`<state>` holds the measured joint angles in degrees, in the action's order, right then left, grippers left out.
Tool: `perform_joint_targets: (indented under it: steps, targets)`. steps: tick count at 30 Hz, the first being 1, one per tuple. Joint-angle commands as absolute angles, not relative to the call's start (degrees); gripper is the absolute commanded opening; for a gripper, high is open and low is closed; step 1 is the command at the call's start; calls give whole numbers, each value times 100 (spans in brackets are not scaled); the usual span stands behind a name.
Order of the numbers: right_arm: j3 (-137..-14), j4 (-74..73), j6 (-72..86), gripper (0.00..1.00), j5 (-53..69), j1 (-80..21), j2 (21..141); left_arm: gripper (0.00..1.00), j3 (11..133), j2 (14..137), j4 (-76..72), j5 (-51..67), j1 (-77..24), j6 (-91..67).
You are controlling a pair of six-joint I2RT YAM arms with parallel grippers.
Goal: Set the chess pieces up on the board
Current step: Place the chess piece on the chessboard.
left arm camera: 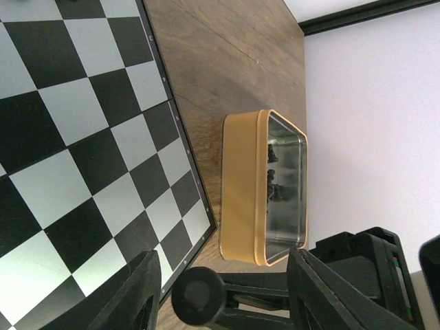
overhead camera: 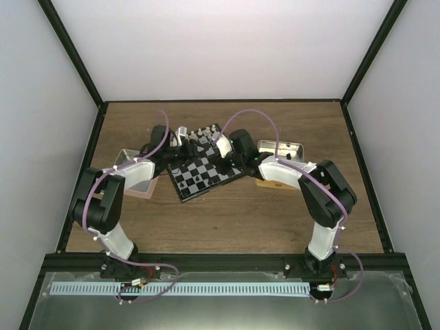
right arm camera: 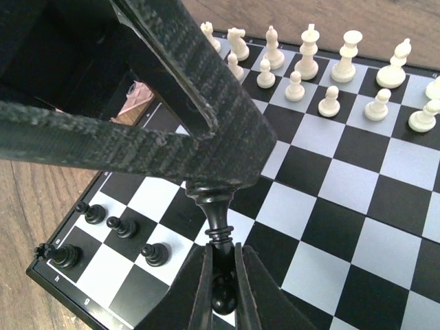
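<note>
**Black piece gripped over the board**
A black piece [right arm camera: 214, 213] is pinched between the closed fingers of the right gripper [right arm camera: 221, 289], above the board [right arm camera: 357, 206] near four standing black pieces [right arm camera: 124, 227]. The left gripper [left arm camera: 221, 258] is held partly open and empty, over the board, close to the black piece.

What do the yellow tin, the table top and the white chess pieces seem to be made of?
The tin: probably metal, painted yellow outside, mirror-like inside. The table top: wood or wood-look laminate, matte, grain lines visible. The white chess pieces: likely plastic, smooth with soft shine.
</note>
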<state>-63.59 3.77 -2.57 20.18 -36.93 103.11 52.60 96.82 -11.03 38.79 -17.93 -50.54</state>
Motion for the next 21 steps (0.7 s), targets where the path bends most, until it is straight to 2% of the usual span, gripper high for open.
perform_joint_targets:
  steps: [1,5,13,17,21]
  targets:
    - [-6537,305,-330,4,1989,-3684,10401,50,5330,9750,-1254,3994,-1856,-4958]
    - [-6515,325,-312,4,1954,-3683,10437,43,5271,9841,-1305,4004,-1869,-4931]
    - [-6501,390,-230,4,1821,-3683,10507,42,5267,10023,-1305,4005,-1887,-4914]
    - [-6503,404,-185,4,1759,-3683,10568,24,5297,10109,-1267,4050,-1899,-4839]
    - [-6519,405,-175,4,1760,-3680,10637,20,5329,10169,-1151,3938,-1931,-4709]
